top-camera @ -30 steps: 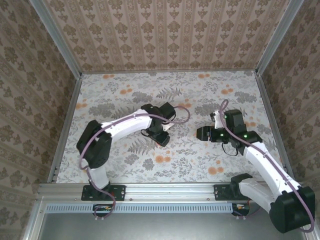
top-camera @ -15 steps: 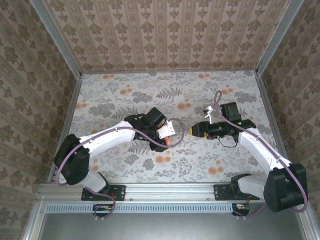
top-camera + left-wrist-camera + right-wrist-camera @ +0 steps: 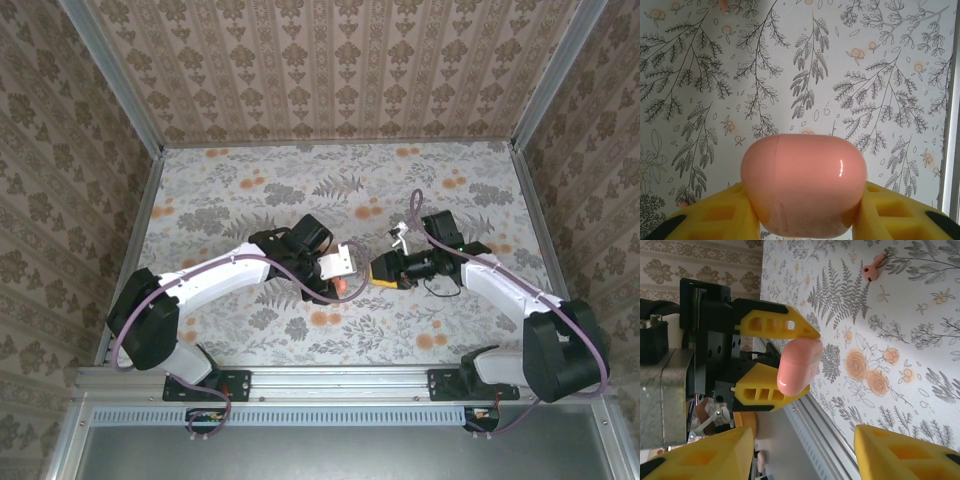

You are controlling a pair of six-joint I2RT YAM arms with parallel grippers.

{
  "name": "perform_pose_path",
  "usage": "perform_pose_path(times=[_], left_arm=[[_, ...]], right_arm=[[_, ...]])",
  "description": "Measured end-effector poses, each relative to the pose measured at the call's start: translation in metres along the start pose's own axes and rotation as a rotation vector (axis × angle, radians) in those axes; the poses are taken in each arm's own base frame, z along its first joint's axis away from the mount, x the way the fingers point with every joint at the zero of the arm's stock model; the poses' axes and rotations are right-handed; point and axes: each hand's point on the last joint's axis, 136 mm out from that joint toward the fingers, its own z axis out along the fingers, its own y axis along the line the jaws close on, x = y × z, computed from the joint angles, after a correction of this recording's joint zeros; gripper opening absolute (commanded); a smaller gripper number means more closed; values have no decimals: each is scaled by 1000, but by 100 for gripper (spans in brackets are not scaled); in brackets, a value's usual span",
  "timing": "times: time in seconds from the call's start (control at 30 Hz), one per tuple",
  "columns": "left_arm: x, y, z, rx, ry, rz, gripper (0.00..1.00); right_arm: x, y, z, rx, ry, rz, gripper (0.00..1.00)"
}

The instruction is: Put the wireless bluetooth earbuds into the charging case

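The charging case (image 3: 802, 182) is a salmon-pink rounded box with its lid shut, and my left gripper (image 3: 802, 212) is shut on it between yellow fingers, a little above the table. From above, the case (image 3: 340, 287) hangs near the table's middle. My right gripper (image 3: 380, 272) faces it from the right, a short gap away and touching nothing. In the right wrist view the case (image 3: 797, 367) sits in the left gripper (image 3: 810, 362), ahead of my open right gripper (image 3: 805, 450). One small pink earbud (image 3: 871, 270) with a short stem lies on the table beyond.
The floral table cover (image 3: 330, 190) is bounded by patterned walls (image 3: 330, 70) at the back and sides. An aluminium rail (image 3: 340, 378) runs along the near edge, and shows below the held case as the rail (image 3: 820, 440) in the right wrist view.
The left arm turned the case and now holds still. The right gripper has moved left, closer to the case, and its jaws have narrowed a little.
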Motion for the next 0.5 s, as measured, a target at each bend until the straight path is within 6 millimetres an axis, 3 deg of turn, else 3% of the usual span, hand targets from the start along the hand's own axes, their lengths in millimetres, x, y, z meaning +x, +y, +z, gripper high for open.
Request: perform_pose_path(times=[0.5], left_arm=[[-3, -1, 0, 5, -10, 5, 31]], right_arm=[[0, -1, 44, -80, 98, 26, 50]])
